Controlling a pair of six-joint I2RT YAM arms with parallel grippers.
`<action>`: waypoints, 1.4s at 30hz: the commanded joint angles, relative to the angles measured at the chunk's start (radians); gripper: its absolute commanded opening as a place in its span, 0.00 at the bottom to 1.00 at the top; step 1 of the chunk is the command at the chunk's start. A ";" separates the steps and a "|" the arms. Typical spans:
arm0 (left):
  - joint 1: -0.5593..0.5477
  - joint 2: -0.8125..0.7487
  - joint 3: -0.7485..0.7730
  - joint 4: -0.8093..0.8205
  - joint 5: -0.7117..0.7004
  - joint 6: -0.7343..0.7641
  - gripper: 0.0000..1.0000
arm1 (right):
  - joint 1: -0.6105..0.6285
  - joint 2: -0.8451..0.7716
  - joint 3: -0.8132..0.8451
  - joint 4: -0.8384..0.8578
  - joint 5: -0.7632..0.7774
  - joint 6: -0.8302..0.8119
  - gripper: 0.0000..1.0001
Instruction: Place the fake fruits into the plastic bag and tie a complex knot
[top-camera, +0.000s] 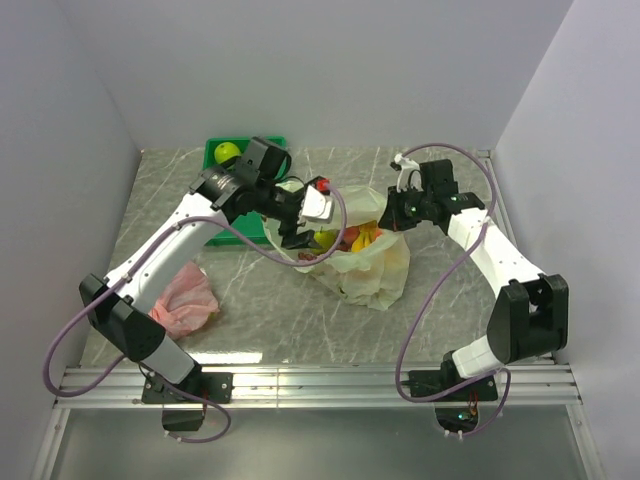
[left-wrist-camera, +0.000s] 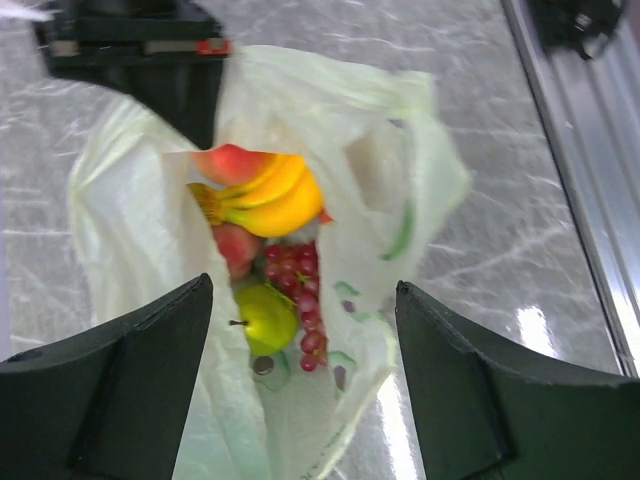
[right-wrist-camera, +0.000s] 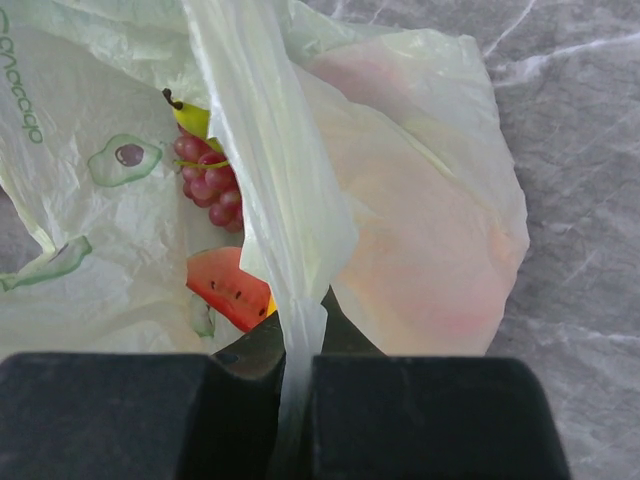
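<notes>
The pale green plastic bag (top-camera: 372, 268) lies open mid-table. In it I see yellow bananas (left-wrist-camera: 268, 198), a peach (left-wrist-camera: 232, 162), dark red grapes (left-wrist-camera: 300, 280) and a green pear (left-wrist-camera: 262, 316). My left gripper (left-wrist-camera: 302, 287) is open and empty, its jaws spread just above the bag's mouth; it also shows in the top view (top-camera: 298, 238). My right gripper (top-camera: 388, 217) is shut on a bunched handle strip of the bag (right-wrist-camera: 292, 340) at its right side. The right wrist view shows a watermelon slice (right-wrist-camera: 228, 288) and grapes (right-wrist-camera: 205, 182) inside.
A green tray (top-camera: 215, 232) stands at the back left with a green apple (top-camera: 228, 152) in it. A crumpled pink plastic bag (top-camera: 185, 300) lies front left beside the left arm. A metal rail (top-camera: 320, 382) runs along the near edge.
</notes>
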 joint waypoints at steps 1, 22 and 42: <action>-0.025 -0.017 0.015 -0.133 0.061 0.124 0.79 | -0.005 0.018 0.025 0.044 -0.023 0.018 0.00; -0.221 0.011 -0.112 0.097 0.107 0.388 0.99 | 0.037 0.036 0.039 0.050 -0.032 0.042 0.00; -0.264 0.052 -0.089 0.641 0.106 -0.271 0.00 | 0.124 0.157 0.278 0.208 -0.078 0.147 0.19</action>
